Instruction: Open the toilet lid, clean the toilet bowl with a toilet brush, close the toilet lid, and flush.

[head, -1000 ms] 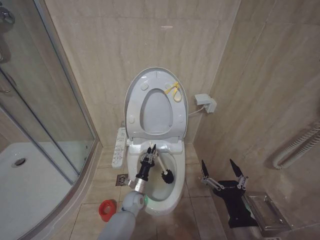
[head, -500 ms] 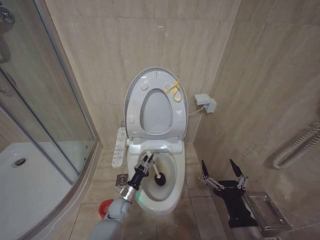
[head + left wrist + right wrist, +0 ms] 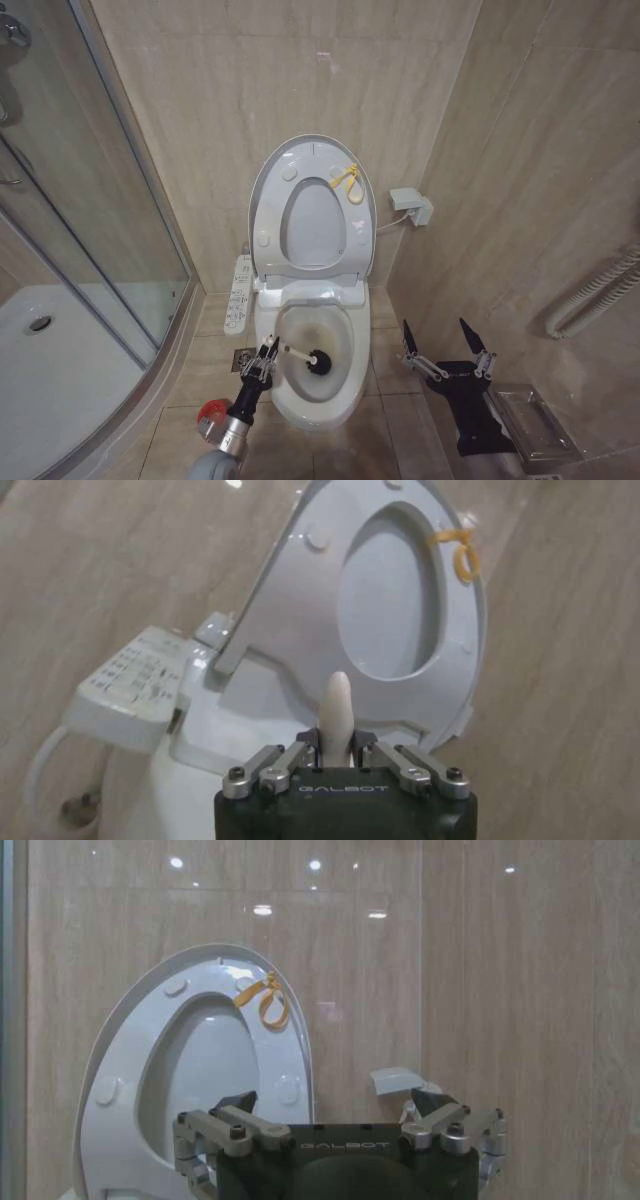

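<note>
The fingers (image 3: 300, 751) of the left gripper (image 3: 264, 359) are pinched on the thin white handle of the toilet brush (image 3: 312, 358); in the left wrist view the handle's tip pokes up between them. That gripper hangs at the left rim of the toilet bowl (image 3: 340, 385), near its front, and the handle slants from the fingers rightward and down into the bowl, where the dark bristle head rests on the stained inner wall near the middle. On the floor to the left of the bowl, just beside the left arm, sits a small red cup (image 3: 213, 412). Along the bowl's left side lies a white control panel (image 3: 238, 291). Behind the bowl the toilet lid (image 3: 268, 200) stands upright against the tiled wall with the seat ring (image 3: 350, 245) raised against it and a yellow strap (image 3: 346, 182) at its upper right edge. Further right, the right gripper (image 3: 441, 343) hovers low beside the toilet, well apart from it, its fingers spread wide and holding nothing.
</note>
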Robot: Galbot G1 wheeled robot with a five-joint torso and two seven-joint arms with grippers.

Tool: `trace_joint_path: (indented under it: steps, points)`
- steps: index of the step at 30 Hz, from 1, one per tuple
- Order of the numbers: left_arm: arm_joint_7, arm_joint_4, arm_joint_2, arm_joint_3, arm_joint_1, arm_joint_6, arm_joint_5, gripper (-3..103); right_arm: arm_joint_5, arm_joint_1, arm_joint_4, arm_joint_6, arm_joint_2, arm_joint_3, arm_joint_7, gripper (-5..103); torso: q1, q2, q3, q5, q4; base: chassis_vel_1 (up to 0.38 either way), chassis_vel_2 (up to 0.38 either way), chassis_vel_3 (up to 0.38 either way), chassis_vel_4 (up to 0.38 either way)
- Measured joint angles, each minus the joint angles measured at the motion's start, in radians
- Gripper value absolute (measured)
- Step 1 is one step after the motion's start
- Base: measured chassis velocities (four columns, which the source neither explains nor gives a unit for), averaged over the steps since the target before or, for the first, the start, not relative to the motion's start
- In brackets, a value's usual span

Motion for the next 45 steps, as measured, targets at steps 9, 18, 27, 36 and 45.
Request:
trace_joint_path:
  steps: [9, 18, 27, 36, 45]
  points:
    - [-0.067, 0.009, -0.047, 0.046, -0.044, -0.007, -0.123, 21, 0.000, 0.000, 0.000, 0.000, 0.000, 0.000, 0.000, 100, 0.000, 0.000, 0.000, 0.0000, -0.0001, 0.000, 0.000, 0.000, 0.000]
    - [-0.041, 0.131, -0.140, 0.045, -0.166, -0.075, -0.091, 21, 0.000, 0.000, 0.000, 0.000, 0.000, 0.000, 0.000, 100, 0.000, 0.000, 0.000, 0.0000, 0.0000, 0.000, 0.000, 0.000, 0.000]
    - [-0.020, 0.165, -0.186, 0.019, -0.220, -0.094, -0.085, 21, 0.000, 0.000, 0.000, 0.000, 0.000, 0.000, 0.000, 100, 0.000, 0.000, 0.000, 0.0002, 0.0000, 0.000, 0.000, 0.000, 0.000]
    - [-0.023, 0.235, -0.177, -0.008, -0.212, -0.093, 0.078, 21, 0.000, 0.000, 0.000, 0.000, 0.000, 0.000, 0.000, 100, 0.000, 0.000, 0.000, 0.0002, 0.0004, 0.000, 0.000, 0.000, 0.000]
    - [0.001, 0.160, -0.179, 0.041, -0.211, -0.075, -0.086, 21, 0.000, 0.000, 0.000, 0.000, 0.000, 0.000, 0.000, 100, 0.000, 0.000, 0.000, 0.0000, -0.0002, 0.000, 0.000, 0.000, 0.000]
